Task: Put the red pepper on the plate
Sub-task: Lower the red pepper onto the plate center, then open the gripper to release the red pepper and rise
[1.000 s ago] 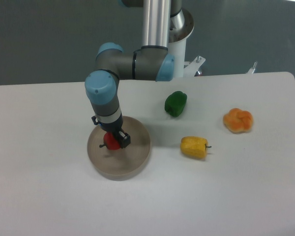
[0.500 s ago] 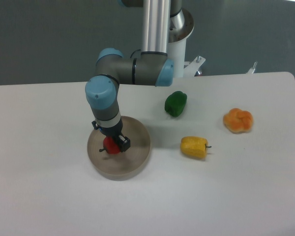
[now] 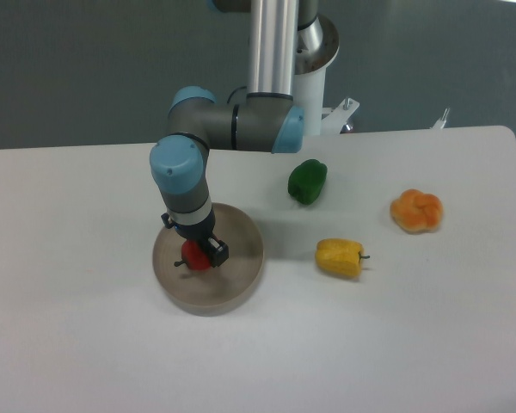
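Nearest to me on the white table (image 3: 86,344) sits the round, flat, matte beige-grey plate (image 3: 236,275) with its thick rim, left of centre. On it lies the small glossy bright-red pepper (image 3: 193,255), a little left of the plate's middle. My arm's black two-finger gripper (image 3: 201,252) comes straight down over it, one finger (image 3: 218,252) showing on the pepper's right side; the fingers appear to be pinched around the pepper, though the far one is hidden. The pepper lies on its side, its long axis running roughly left to right, with the short dark stem pointing left and slightly toward me.

To the right of the plate, apart from it, I see a small yellow pepper (image 3: 340,256) lying on its side, stem to the right. Farther right and a bit farther back is a lobed orange pepper (image 3: 416,211). Behind the plate's right edge sits a dark green pepper (image 3: 308,181). None of these stands between the gripper and the plate.

Against half a second ago, I make out almost no change: the wrist has settled a hair lower and the pepper looks to be in the same spot; the other peppers have not moved.
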